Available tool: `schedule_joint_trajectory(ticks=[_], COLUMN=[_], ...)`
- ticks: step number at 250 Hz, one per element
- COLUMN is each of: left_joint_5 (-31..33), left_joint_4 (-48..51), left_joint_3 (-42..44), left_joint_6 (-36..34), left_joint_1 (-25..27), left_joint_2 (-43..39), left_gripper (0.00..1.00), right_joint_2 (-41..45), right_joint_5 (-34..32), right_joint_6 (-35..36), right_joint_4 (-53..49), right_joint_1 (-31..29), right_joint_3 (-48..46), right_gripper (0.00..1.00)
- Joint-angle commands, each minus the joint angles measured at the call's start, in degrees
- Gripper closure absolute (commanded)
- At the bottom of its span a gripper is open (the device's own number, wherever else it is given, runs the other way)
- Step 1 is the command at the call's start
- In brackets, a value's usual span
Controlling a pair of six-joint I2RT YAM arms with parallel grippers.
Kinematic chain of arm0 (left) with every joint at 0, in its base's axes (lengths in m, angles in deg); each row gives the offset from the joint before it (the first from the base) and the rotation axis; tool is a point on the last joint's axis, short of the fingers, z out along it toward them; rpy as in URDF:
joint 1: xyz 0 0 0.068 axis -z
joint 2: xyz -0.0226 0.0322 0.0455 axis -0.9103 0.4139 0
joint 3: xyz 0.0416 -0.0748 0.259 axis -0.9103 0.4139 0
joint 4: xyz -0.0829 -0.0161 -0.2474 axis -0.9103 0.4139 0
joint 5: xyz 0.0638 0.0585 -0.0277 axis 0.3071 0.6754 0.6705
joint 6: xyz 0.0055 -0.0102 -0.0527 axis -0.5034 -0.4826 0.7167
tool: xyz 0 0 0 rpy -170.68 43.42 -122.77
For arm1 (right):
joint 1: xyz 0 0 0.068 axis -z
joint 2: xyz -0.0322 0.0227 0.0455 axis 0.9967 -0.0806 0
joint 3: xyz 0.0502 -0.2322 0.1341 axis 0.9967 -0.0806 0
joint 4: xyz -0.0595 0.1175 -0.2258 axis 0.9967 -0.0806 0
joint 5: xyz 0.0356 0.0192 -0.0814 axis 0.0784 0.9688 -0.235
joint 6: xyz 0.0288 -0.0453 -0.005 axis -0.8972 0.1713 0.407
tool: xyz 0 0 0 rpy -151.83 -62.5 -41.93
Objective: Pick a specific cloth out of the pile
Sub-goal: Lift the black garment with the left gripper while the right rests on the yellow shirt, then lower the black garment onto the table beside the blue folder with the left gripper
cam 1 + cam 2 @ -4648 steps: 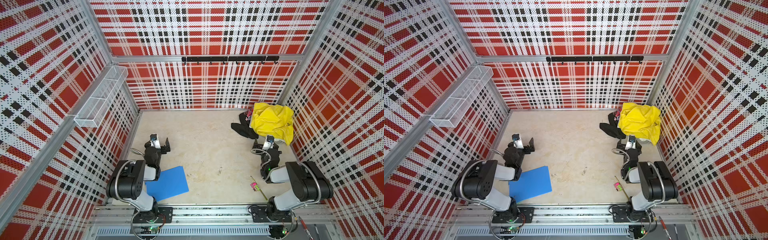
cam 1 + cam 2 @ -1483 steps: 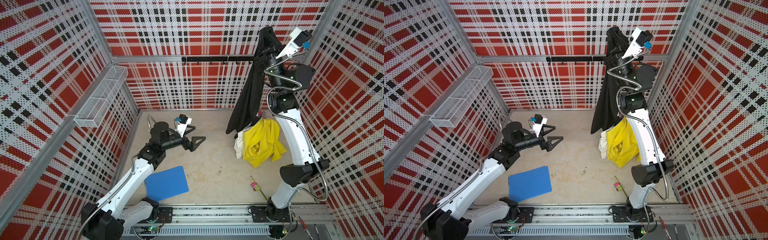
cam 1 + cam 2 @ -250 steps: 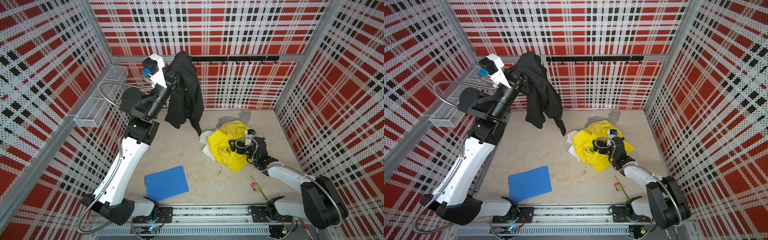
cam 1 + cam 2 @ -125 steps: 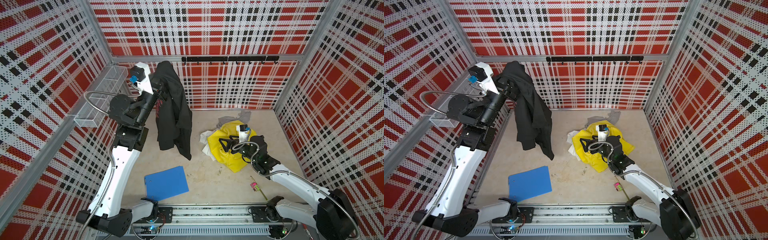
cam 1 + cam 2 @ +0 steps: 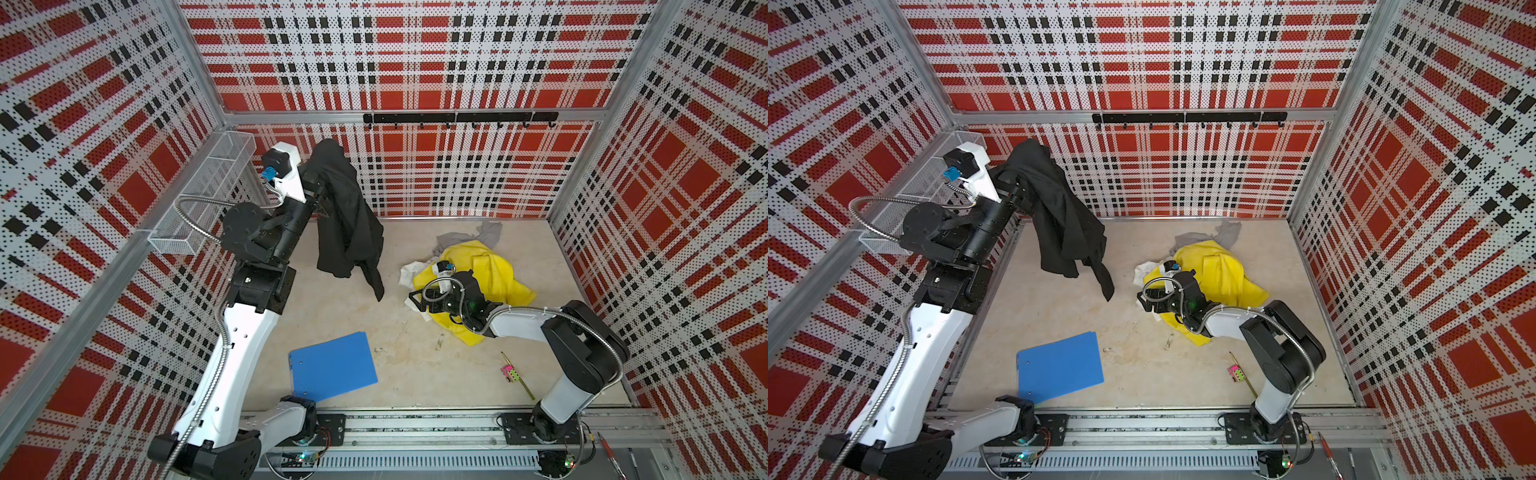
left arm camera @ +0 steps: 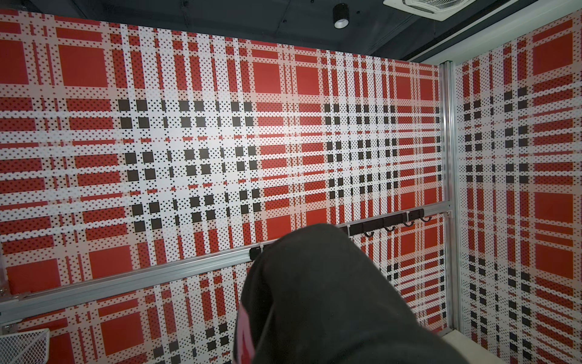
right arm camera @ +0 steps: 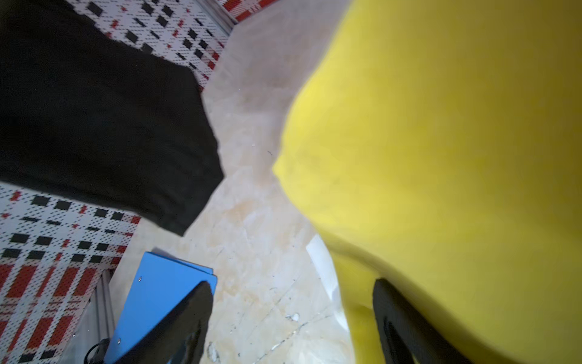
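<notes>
While the left end effector clenches the cloth aloft over the surface's back-left corner, well apart from the pile, lowering it slowly onto bare surface seems wisest. The right end effector gapes empty beside the pile.

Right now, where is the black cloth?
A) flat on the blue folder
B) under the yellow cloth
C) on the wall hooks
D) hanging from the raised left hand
D: the black cloth drapes down from the raised left hand, well apart from the pile on the floor.
</notes>
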Motion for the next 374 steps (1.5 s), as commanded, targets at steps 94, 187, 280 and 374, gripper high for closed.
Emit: schedule_joint_trajectory(ticks=[94, 187, 280, 374], left_joint_5=[1.8, 2.0, 3.5, -2.1], left_joint_4=[-2.6, -2.5, -0.1, -11.3], left_joint_3=[-0.8, -4.2, -0.3, 9.8], left_joint_6=[-0.6, 0.4, -1.4, 8.8], left_joint_1=[-1.4, -4.6, -8.5, -7.9], left_joint_2=[4.9, 8.9, 10.2, 15.3], left_gripper=[0.98, 0.98, 0.98, 0.98], right_joint_2=[2.7, 21.4, 30.6, 32.9], right_joint_5=[-3.8, -3.1, -2.3, -2.6], right_joint_6=[4.8, 7.9, 8.4, 8.2], right_joint_4=[-1.3, -3.6, -8.2, -7.2], right_joint_1=[9.0, 8.2, 8.0, 8.0], right_joint_3=[1.4, -6.0, -6.3, -9.7], right_gripper=[0.15, 0.06, 0.04, 0.04])
